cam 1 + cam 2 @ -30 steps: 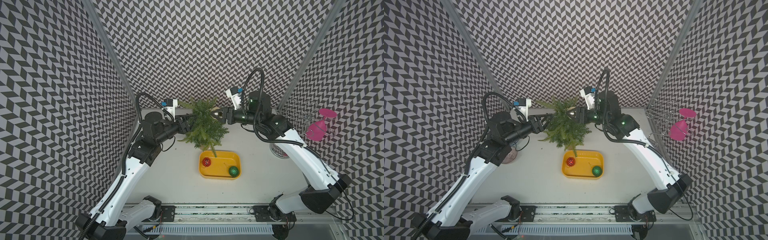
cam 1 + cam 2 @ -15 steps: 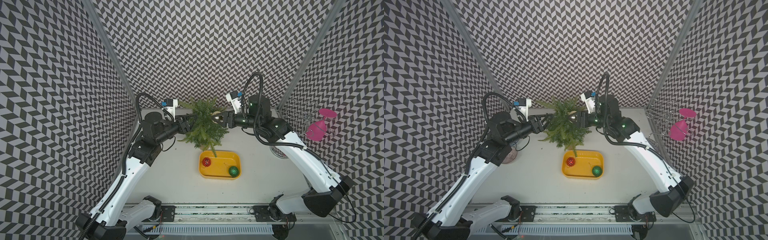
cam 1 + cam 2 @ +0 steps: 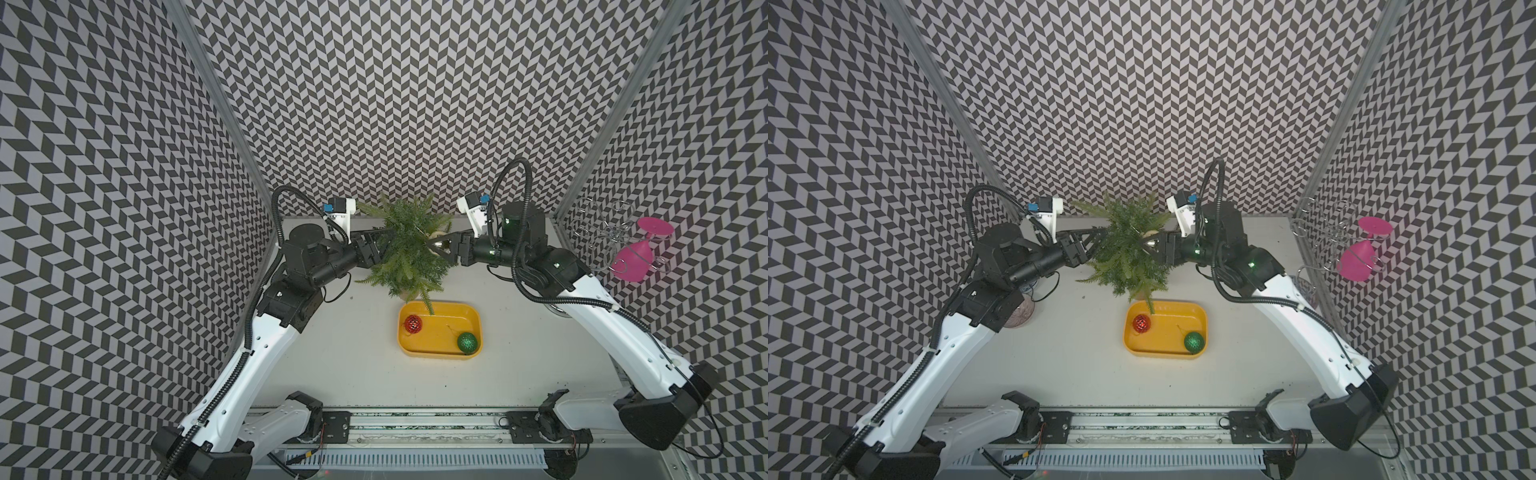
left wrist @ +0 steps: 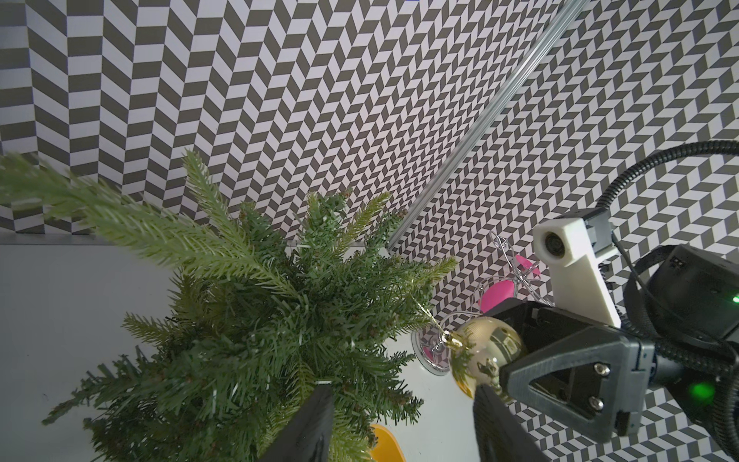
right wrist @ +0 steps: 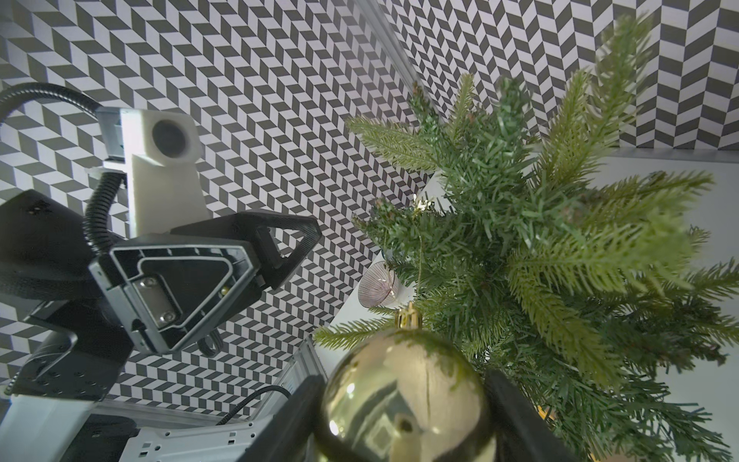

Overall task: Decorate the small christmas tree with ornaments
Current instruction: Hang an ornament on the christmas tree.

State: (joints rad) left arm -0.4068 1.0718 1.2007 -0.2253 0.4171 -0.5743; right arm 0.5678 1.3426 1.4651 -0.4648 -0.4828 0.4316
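The small christmas tree (image 3: 405, 257) (image 3: 1129, 257) stands at the back middle of the table. My right gripper (image 3: 432, 245) (image 5: 400, 384) is shut on the shiny gold ornament (image 5: 404, 396) (image 4: 486, 352) at the tree's right side. Its gold string (image 5: 420, 260) runs from the cap up into the branches. My left gripper (image 3: 388, 245) (image 4: 400, 394) reaches into the tree's left side, jaws apart, with branch tips between them. The red ornament (image 3: 413, 323) (image 3: 1141, 323) and the green ornament (image 3: 467, 343) (image 3: 1194, 342) lie in the yellow tray (image 3: 432, 338) in front of the tree.
A pink wine glass (image 3: 633, 257) (image 3: 1356, 262) hangs in a wire rack (image 3: 598, 232) at the right wall. A ribbed glass bowl (image 3: 1021, 313) sits under my left arm. Chevron walls close in the back and both sides.
My right wrist has sunk slightly beside the tree, still holding the gold ornament. The left arm, the tree and the tray's ornaments have not moved.
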